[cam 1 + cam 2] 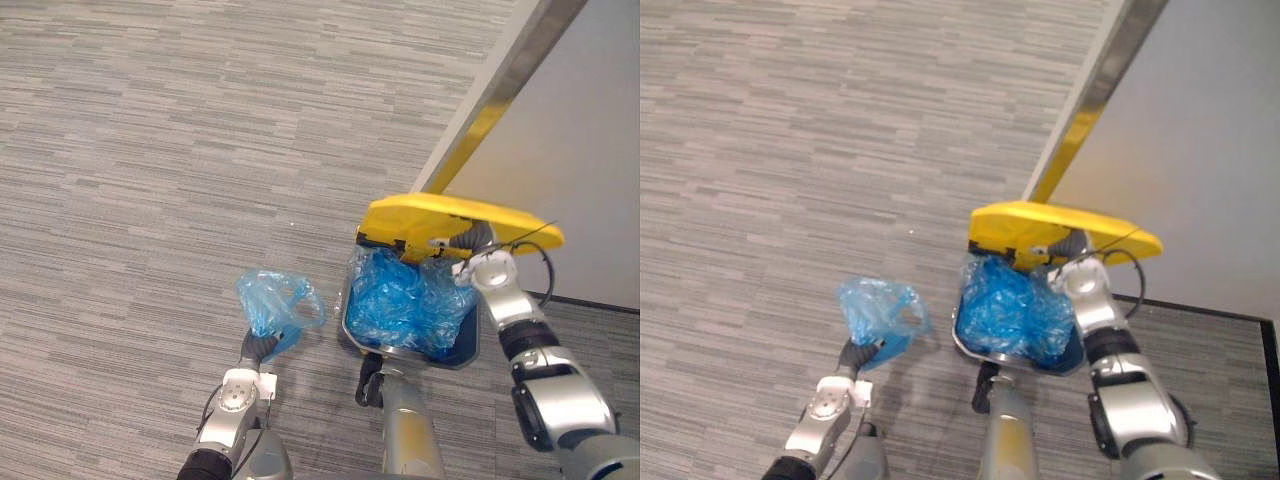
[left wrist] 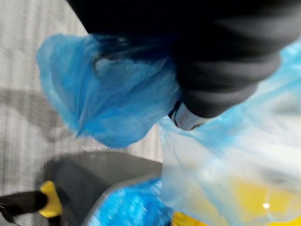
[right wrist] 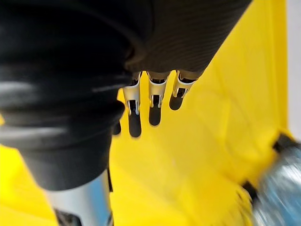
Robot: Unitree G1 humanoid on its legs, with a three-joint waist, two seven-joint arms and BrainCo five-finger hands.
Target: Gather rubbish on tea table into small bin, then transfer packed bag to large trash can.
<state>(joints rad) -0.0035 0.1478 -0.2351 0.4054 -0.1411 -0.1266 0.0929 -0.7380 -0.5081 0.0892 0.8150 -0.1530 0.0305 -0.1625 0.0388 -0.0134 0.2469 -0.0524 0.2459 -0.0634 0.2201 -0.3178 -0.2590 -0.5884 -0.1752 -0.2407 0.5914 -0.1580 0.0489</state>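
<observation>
Grey striped carpet floor (image 1: 150, 150) meets a pale wall (image 1: 590, 120). One grey bin (image 1: 462, 352) with one blue liner (image 1: 400, 300) stands there, its one yellow lid (image 1: 440, 215) raised. The right hand (image 1: 468, 240) is partly hidden under the lid, its fingers (image 3: 151, 94) straight and spread against the lid's underside. One blue bag (image 1: 268, 298) hangs just left of the bin at the left hand (image 1: 262, 347); the hand is closed and grips the bag.
</observation>
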